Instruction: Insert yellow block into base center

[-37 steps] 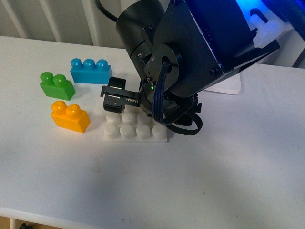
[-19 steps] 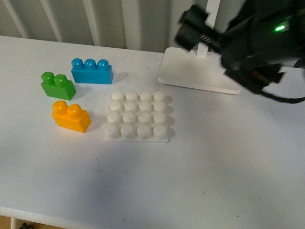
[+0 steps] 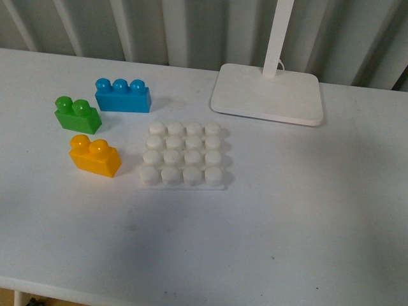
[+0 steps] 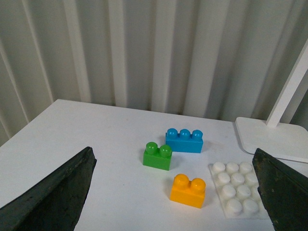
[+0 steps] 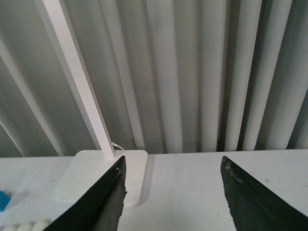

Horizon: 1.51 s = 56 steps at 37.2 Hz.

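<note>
The yellow block (image 3: pixel 94 155) sits studs-up toward the counter's left edge, just beside the base (image 3: pixel 183 156). Its 16 studs are bare, so insertion is not yet begun. The left end effector (image 4: pixel 172 151) gapes wide and empty, ready to grasp; the right end effector is empty and partly open, closing.

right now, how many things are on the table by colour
yellow brick: 1
green brick: 1
blue brick: 1
white studded plate: 1
white lamp foot: 1
total: 5
</note>
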### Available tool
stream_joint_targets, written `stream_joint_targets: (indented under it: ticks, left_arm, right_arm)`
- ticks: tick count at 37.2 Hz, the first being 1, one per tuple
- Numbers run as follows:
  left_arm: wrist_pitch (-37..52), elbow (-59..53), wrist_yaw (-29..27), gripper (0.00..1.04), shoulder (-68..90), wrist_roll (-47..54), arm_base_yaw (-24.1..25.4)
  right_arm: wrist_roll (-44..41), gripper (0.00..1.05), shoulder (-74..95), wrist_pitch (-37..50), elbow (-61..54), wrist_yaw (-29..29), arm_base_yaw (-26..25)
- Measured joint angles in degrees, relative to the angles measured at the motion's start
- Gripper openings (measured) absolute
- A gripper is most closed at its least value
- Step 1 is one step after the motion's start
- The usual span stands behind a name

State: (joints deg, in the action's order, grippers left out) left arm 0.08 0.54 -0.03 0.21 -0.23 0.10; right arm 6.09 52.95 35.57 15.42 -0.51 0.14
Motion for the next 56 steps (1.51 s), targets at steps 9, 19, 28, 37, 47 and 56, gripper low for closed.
stream_joint_targets:
  ticks: [9, 19, 28, 37, 47, 56]
  left_arm:
    - [0.0, 0.0, 0.0, 0.98, 0.0, 0.0, 0.0]
    - [0.0, 0.0, 0.02, 0.98, 0.0, 0.0, 0.0]
    - [0.0, 0.0, 0.02, 0.98, 0.0, 0.0, 0.0]
    - [0.0, 0.0, 0.02, 0.98, 0.0, 0.02, 0.0]
    - [0.0, 0.0, 0.02, 0.98, 0.0, 0.0, 0.0]
    - [0.0, 0.0, 0.02, 0.98, 0.0, 0.0, 0.0]
  right_arm:
    - [-5.22, 0.13, -10.45, -2.08, -7.19, 0.35, -0.07]
    - [-5.81, 0.01, -19.08, -6.47, -11.17, 0.39, -0.07]
    - [-5.84, 0.01, -25.42, -10.84, -12.98, 0.39, -0.07]
    - [-5.86, 0.01, -31.36, -14.01, -15.12, 0.42, -0.07]
    - [-5.86, 0.01, -37.81, -20.22, -15.12, 0.42, -0.07]
    - [-5.86, 0.01, -42.21, -24.63, -15.12, 0.42, -0.07]
